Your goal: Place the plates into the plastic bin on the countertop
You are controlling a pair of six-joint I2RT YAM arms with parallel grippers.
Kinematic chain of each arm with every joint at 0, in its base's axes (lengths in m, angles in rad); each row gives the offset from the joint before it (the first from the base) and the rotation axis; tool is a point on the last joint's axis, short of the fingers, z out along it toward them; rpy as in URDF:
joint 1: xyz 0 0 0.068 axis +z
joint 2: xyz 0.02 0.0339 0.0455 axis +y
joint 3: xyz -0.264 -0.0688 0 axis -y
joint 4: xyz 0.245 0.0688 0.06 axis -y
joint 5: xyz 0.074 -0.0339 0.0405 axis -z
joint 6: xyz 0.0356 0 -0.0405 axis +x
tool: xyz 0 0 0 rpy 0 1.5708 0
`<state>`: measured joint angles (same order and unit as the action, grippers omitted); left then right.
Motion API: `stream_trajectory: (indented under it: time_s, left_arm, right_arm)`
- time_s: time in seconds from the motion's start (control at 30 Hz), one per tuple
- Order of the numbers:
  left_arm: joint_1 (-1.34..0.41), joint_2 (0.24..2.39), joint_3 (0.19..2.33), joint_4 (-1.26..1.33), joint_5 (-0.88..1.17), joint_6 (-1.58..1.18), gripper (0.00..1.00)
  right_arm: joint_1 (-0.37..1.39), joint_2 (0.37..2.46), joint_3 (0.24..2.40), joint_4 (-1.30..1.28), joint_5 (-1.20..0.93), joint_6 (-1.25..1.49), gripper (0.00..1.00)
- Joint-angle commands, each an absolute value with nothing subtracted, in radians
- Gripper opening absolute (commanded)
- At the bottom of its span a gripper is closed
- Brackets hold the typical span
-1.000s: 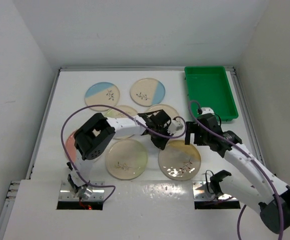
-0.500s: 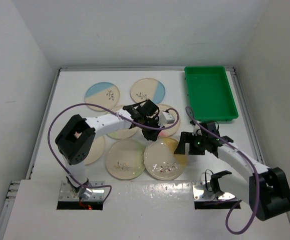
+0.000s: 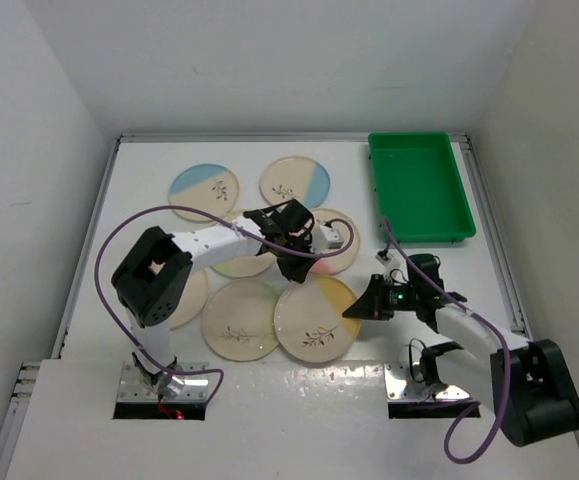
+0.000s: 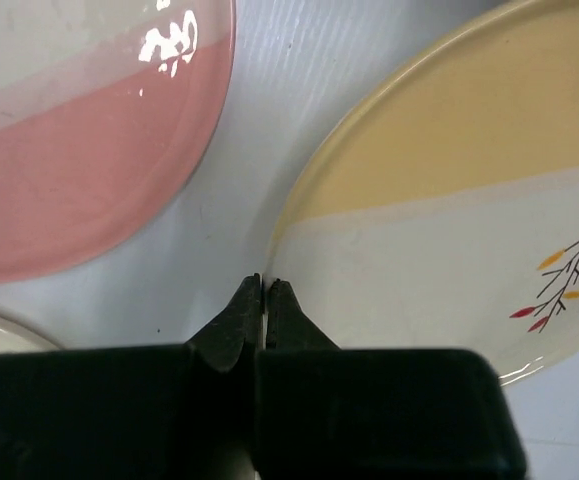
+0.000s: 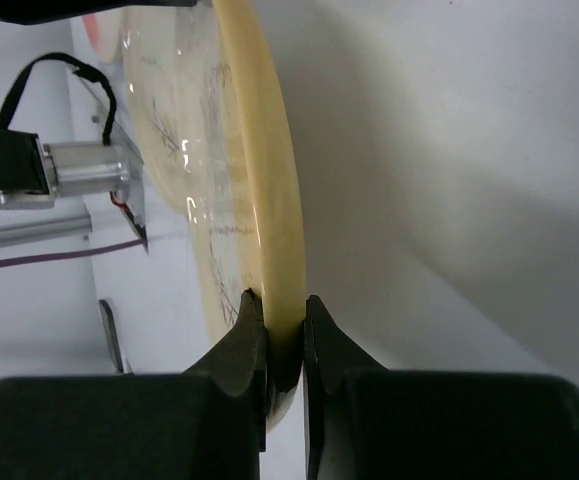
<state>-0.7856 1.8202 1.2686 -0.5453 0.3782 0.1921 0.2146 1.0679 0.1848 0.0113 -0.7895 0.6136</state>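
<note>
With our right fingers (image 5: 252, 325) clamped on the yellow plate (image 3: 316, 318)'s rim and our left fingers (image 4: 252, 305) closed on its edge, we are mid-pickup on the bench (image 3: 149, 180), near-left of the green plastic bin (image 3: 419, 190), so next we should lift and carry it there.

right gripper (image 5: 276, 310) clamped on rim of plate (image 5: 259, 150), one finger each side. Plate seen edge-on, yellow rim, sprig motif on glossy face. White bench (image 5: 449, 150) at right. Bkgd left: metal bracket (image 5: 79, 175) w/ black cable (image 5: 59, 70); purple cable (image 5: 59, 257) below.
</note>
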Motion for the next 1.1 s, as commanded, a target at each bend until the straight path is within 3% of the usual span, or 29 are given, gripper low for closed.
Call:
stream_trajectory:
  time_s: [0.0,0.07,0.1,0.2,0.37,0.63,0.93,1.07]
  left_arm:
    - [-0.779,1.821,1.308,-0.504,0.468,0.215,0.0]
    - [-0.77,1.821,1.347,-0.552,0.517,0.253,0.0]
    - [-0.755,1.821,1.402,-0.616,0.534,0.268,0.07]
    - [-0.704,1.812,1.529,-0.734,0.581,0.322,0.46]
    - [-0.544,1.773,1.673,-0.785,0.626,0.356,0.6]
    - [-0.377,1.724,1.668,-0.785,0.557,0.334,0.61]
    - [-0.376,1.641,1.352,-0.785,0.453,0.457,0.59]
    - [-0.376,1.641,1.269,-0.776,0.463,0.466,0.59]
  right_arm:
    - [0.187,1.005,0.209,0.003,-0.695,0.517,0.0]
    - [0.17,0.965,0.308,-0.107,-0.724,0.489,0.0]
    - [0.166,0.945,0.331,-0.13,-0.73,0.486,0.0]
    - [0.135,0.925,0.478,-0.193,-0.753,0.533,0.0]
    - [0.071,1.021,0.656,-0.009,-0.77,0.695,0.0]
    - [-0.152,1.322,0.815,0.502,-0.43,1.139,0.0]
    - [-0.271,1.436,0.703,0.688,-0.019,1.285,0.0]
    - [-0.291,1.525,0.721,0.704,-0.046,1.31,0.0]
